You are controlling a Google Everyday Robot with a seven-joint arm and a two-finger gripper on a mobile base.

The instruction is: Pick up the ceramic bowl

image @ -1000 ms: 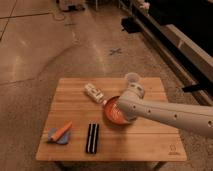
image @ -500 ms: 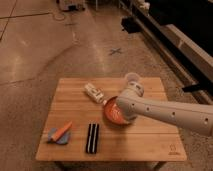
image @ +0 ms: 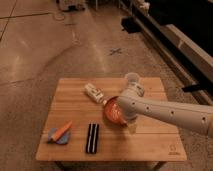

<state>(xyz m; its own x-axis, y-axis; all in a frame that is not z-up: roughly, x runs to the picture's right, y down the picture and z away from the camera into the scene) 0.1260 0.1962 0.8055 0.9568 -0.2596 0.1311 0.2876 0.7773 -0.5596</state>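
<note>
Fingers (image: 131,126) at ceramic bowl (image: 113,111), table (image: 150,145), concrete floor (image: 50,45)

Polished concrete floor (image: 40,45) spreads around me, glossy under overhead light, with a taped cross (image: 116,51) on it. A pale wooden table (image: 150,145) stands in front; dark benching (image: 172,20) lines the right. The gripper (image: 131,124) hangs over the table's middle.
</note>
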